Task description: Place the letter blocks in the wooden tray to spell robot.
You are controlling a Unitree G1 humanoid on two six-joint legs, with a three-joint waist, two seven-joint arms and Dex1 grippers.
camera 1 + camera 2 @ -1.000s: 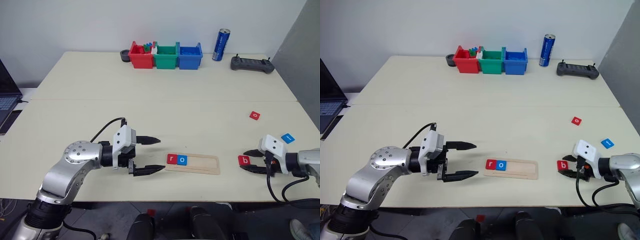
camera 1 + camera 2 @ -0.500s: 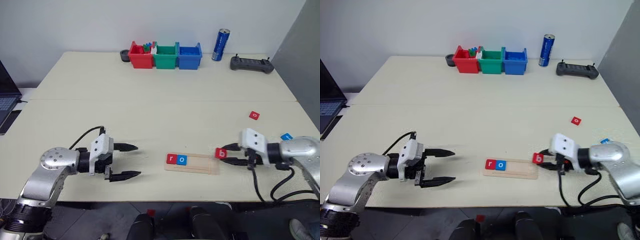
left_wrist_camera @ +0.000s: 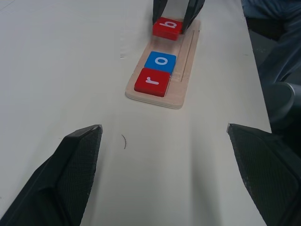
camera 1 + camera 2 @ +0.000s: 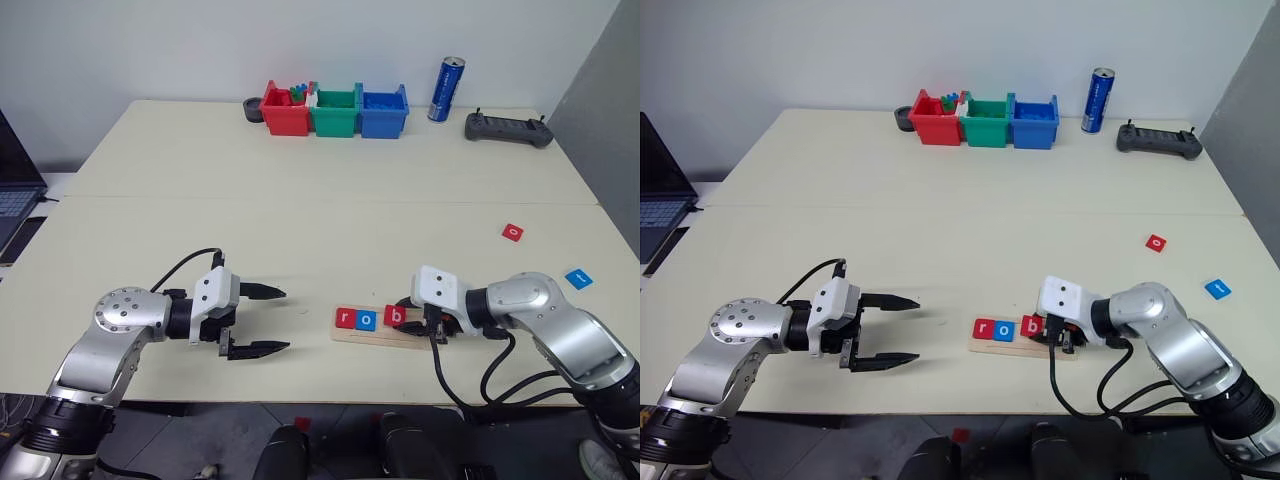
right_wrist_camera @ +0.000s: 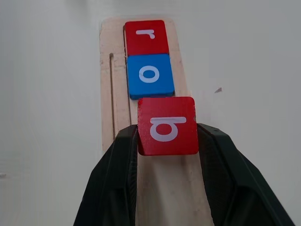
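The right gripper (image 4: 412, 318), clamped on the red b block (image 4: 396, 316), has carried it from just right of the wooden tray (image 4: 420, 337) onto the tray, just beside the blue o (image 4: 366, 320), ready for the third slot, while the left gripper (image 4: 262, 320) hangs open nearby

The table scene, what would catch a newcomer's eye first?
The right hand near the table's front edge, holding a red b block over the wooden tray, right beside the red r block and blue o block already seated. Next, the left hand gaping open nearby, and two stray blocks, the red one and the blue one, far right.
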